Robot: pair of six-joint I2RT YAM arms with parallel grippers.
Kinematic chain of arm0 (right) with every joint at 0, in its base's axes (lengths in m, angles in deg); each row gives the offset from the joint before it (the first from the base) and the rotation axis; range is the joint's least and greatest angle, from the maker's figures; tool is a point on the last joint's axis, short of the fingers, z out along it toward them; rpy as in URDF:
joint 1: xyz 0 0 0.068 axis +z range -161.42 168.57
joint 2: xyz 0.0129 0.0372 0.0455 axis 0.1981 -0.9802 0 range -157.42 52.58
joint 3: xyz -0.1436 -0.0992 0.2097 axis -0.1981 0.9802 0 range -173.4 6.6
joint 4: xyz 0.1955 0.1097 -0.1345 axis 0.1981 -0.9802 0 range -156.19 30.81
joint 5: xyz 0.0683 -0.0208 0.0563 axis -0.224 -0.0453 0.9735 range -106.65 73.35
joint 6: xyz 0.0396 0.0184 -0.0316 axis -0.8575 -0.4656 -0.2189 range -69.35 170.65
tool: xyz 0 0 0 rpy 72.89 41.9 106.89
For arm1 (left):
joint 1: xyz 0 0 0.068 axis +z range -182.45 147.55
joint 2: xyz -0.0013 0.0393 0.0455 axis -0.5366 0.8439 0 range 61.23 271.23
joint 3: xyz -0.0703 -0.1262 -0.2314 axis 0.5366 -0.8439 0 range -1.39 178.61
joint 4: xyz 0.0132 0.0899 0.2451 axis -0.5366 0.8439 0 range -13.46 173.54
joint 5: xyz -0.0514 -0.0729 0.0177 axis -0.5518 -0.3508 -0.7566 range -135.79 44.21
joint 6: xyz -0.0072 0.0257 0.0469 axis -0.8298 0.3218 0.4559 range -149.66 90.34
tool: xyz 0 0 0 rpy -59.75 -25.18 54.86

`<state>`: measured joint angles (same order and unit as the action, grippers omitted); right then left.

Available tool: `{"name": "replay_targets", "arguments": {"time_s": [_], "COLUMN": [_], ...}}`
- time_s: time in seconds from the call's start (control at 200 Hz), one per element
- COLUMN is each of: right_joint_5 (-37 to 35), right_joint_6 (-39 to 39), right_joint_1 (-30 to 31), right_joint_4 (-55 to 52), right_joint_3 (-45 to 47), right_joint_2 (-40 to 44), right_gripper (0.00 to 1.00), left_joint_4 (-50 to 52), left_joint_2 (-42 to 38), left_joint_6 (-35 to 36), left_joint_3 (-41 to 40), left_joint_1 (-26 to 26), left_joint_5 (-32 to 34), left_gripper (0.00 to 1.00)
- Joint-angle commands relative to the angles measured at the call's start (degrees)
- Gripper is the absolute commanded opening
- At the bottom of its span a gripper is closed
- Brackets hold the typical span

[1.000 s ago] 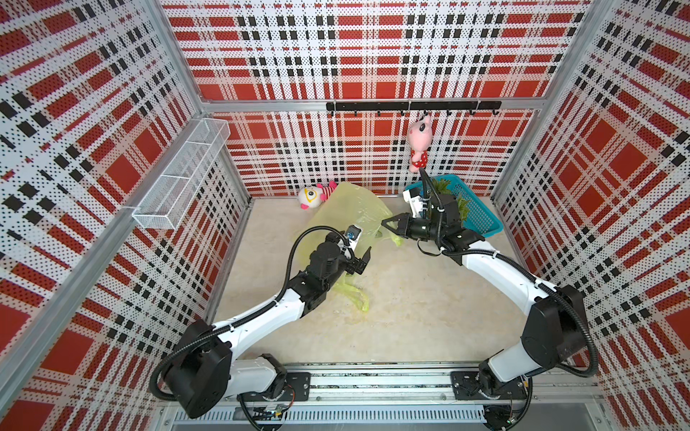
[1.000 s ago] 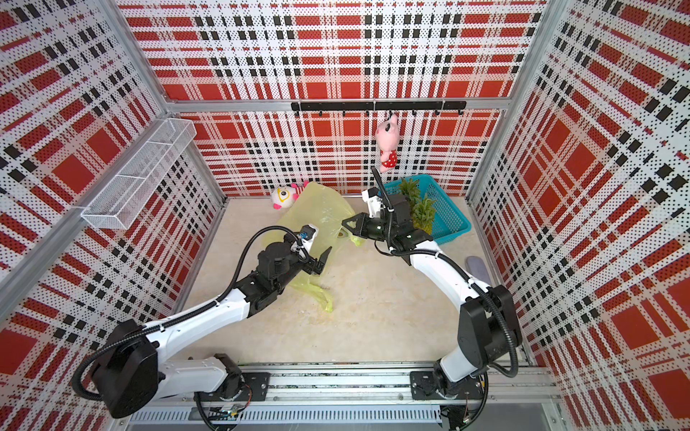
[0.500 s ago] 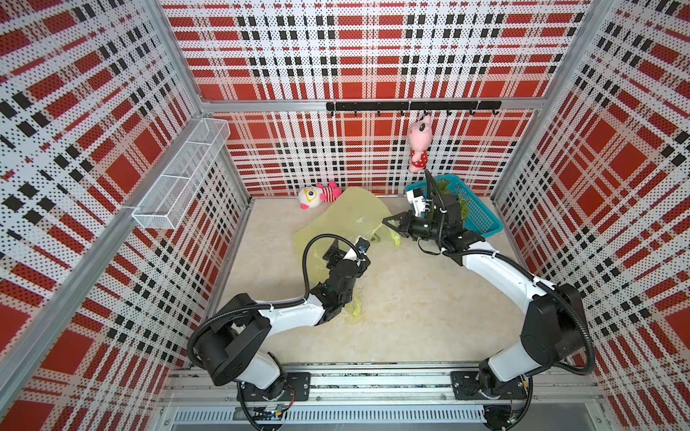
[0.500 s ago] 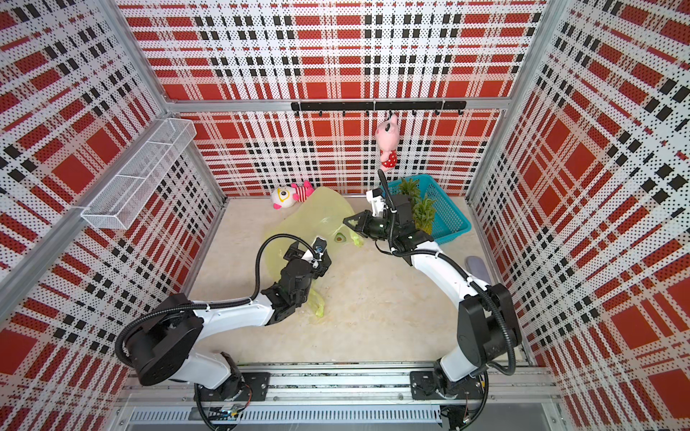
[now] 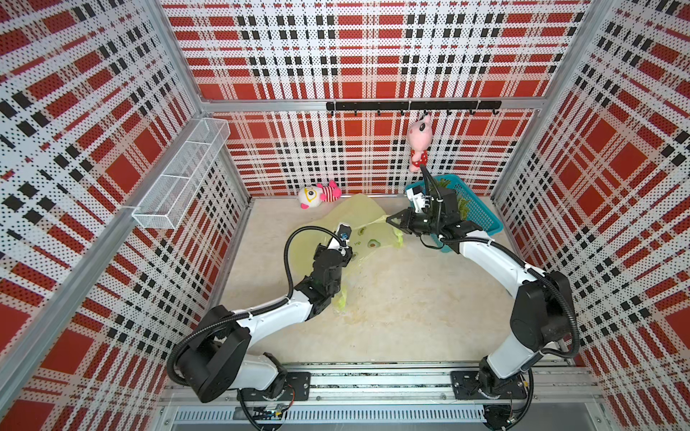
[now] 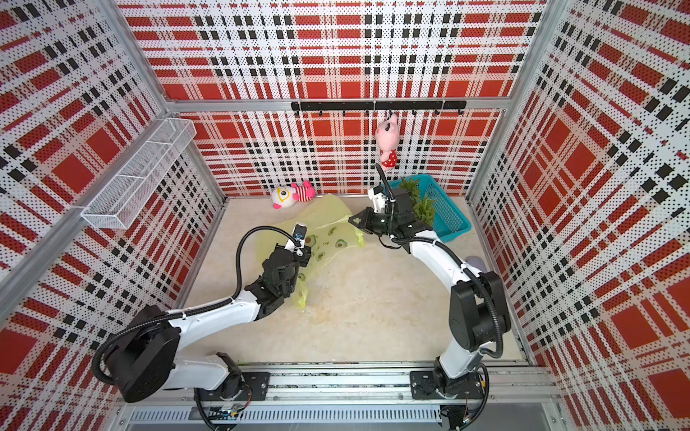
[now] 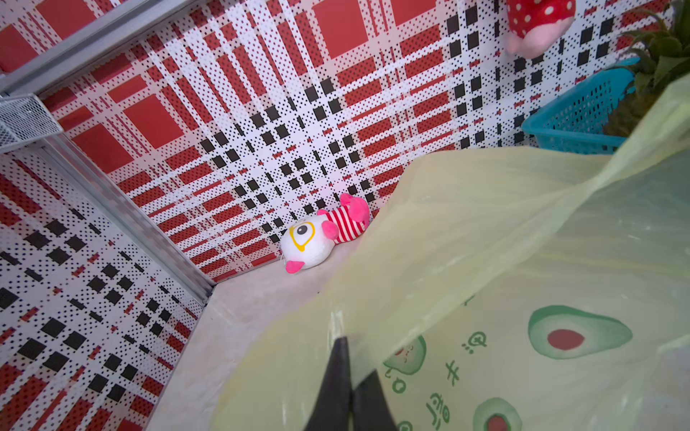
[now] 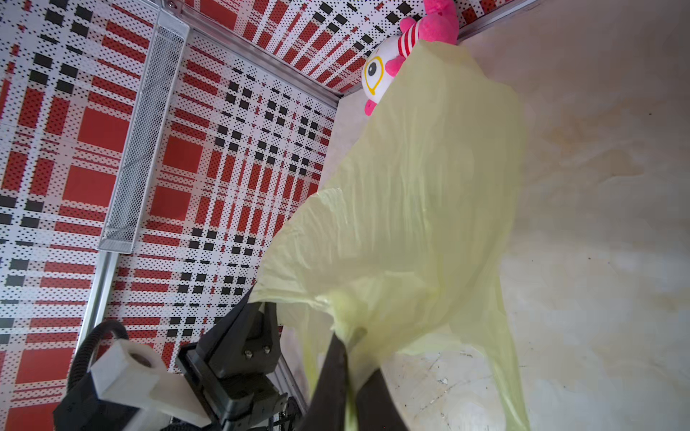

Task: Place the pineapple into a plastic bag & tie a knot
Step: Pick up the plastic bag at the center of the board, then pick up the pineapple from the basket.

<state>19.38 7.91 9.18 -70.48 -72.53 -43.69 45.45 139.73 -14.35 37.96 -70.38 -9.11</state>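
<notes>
The yellow-green plastic bag point(image 5: 364, 224) with avocado prints lies stretched between my two grippers at the back of the floor. My left gripper point(image 7: 354, 358) is shut on the bag's thin edge, low at its near side point(image 5: 349, 257). At the bag's far right end, my right gripper point(image 8: 353, 354) has a bunched strip of the bag point(image 8: 410, 209) between its fingers, which stand slightly apart. It sits just left of the basket in both top views point(image 5: 390, 220) point(image 6: 353, 220). The pineapple point(image 6: 422, 209) stands in the teal basket point(image 6: 448, 216), partly behind my right wrist. No knot is in view.
A striped plush toy point(image 5: 317, 194) lies by the back wall, just left of the bag's far edge. A pink plush point(image 5: 418, 145) hangs from the hook rail point(image 5: 410, 106) above the basket. A wire shelf point(image 5: 179, 175) juts from the left wall.
My left gripper, open a second ago, moved a little to the left and shut on the bag's edge. The bag has spread out lower. The right gripper's fingers have eased slightly apart.
</notes>
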Motion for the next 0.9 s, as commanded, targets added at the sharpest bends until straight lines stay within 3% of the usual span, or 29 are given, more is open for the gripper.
{"name": "replay_targets", "arguments": {"time_s": [0.0,0.045,0.1,0.205,0.366,0.501,0.752,0.892], "right_joint_5": [-6.92,-10.80,-16.04,-23.90,-31.79,-37.62,-40.83,-40.73], "right_joint_6": [12.60,15.56,17.62,19.59,20.56,22.41,27.69,27.80], "right_joint_1": [-1.60,-2.48,-4.07,-7.93,-15.54,-19.38,-20.06,-20.01], "right_joint_4": [-10.01,-12.08,-14.06,-15.05,-16.40,-18.18,-24.16,-26.47], "right_joint_3": [-6.35,-8.79,-11.19,-12.32,-10.91,-11.44,-21.69,-26.22], "right_joint_2": [-1.30,-1.38,-0.96,2.02,5.37,3.42,-8.49,-14.28], "right_gripper": [0.62,0.78,0.90,0.98,0.99,0.99,0.99,0.91], "left_joint_4": [8.48,11.42,14.92,23.51,29.73,30.11,32.39,32.93], "left_joint_2": [0.20,0.63,1.40,3.68,6.12,6.65,9.98,11.25], "left_joint_6": [-6.17,-7.72,-9.33,-12.06,-12.06,-12.07,-11.63,-11.70], "left_joint_3": [5.76,8.03,10.91,17.15,21.85,22.58,23.86,23.91], "left_joint_1": [3.06,4.18,5.25,7.31,7.43,7.79,7.61,7.43], "left_joint_5": [-9.21,-11.96,-13.92,-19.24,-20.20,-24.03,-27.33,-27.56], "left_gripper": [0.00,0.00,0.00,0.00,0.00,0.00,0.00,0.00]}}
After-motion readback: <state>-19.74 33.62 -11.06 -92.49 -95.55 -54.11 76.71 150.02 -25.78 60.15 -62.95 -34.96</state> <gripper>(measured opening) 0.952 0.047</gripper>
